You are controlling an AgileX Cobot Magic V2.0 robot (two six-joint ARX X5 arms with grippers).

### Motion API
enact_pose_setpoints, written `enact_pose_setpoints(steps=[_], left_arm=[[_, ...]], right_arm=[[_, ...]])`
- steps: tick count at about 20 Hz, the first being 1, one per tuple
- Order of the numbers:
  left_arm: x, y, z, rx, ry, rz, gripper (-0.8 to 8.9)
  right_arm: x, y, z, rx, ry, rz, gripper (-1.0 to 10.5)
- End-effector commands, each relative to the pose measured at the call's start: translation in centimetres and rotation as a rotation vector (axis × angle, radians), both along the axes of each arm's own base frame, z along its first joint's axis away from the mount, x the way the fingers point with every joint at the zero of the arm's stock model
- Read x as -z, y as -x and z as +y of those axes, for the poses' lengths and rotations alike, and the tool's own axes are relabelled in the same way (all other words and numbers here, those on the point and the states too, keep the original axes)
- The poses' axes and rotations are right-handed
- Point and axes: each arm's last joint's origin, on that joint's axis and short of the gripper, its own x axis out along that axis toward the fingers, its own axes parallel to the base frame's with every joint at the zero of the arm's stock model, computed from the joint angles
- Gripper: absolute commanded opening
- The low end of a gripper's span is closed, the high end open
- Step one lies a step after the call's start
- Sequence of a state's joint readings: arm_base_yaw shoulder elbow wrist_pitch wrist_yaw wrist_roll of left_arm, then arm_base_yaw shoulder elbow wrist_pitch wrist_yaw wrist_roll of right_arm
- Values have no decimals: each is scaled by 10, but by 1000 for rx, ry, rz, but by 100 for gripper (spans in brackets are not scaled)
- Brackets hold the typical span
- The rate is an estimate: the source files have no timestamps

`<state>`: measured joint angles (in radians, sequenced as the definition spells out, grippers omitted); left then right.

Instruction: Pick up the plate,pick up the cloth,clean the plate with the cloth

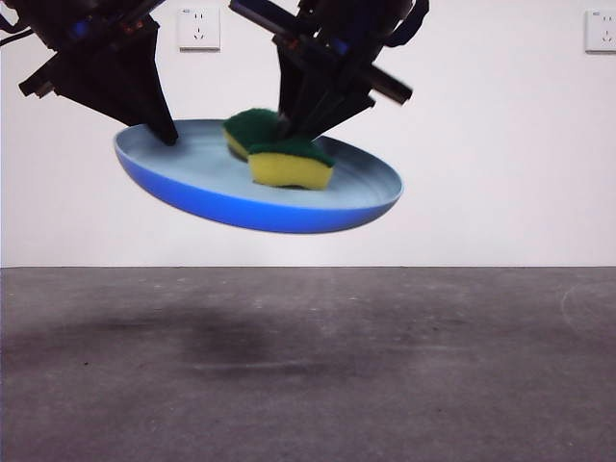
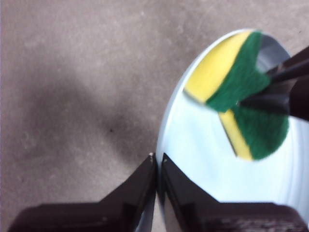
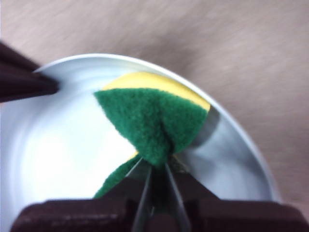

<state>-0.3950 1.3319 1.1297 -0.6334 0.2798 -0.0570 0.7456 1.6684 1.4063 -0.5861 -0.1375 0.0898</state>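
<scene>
I note the left gripper (image 2: 157, 166) clamped on the plate (image 1: 192, 188) rim at nine o'clock, held airborne, stiff and light. The right gripper (image 3: 157, 169) pinches the soft cloth (image 1: 289, 164), folded, against the plate's centre.

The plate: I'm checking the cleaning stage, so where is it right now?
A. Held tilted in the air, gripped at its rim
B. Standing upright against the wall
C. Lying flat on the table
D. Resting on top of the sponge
A: the front view shows the plate tilted well above the table, the left pincer clamped on its rim, the right pincer pressing the sponge into it.
</scene>
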Motion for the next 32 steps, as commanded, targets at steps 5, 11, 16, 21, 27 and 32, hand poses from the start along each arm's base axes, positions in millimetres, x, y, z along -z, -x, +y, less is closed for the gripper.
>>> enact_pose_setpoints(steps=[5, 11, 16, 21, 27, 32], left_arm=[[-8, -6, 3, -12, 68, -61, -9], [-5, -8, 15, -51, 55, -18, -9], [-4, -6, 15, -9, 78, 9, -9], [-4, -5, 14, -6, 80, 9, -9], [-9, -11, 15, -29, 106, -50, -9], [-10, -14, 21, -51, 116, -72, -9]], right_arm=[[21, 29, 20, -150, 86, 177, -17], [28, 32, -2, 87, 542, -4, -17], [18, 3, -6, 261, 462, -196, -16], [3, -9, 11, 179, 133, -254, -16], [5, 13, 33, -136, -66, -62, -16], [23, 35, 20, -182, 159, 146, -17]])
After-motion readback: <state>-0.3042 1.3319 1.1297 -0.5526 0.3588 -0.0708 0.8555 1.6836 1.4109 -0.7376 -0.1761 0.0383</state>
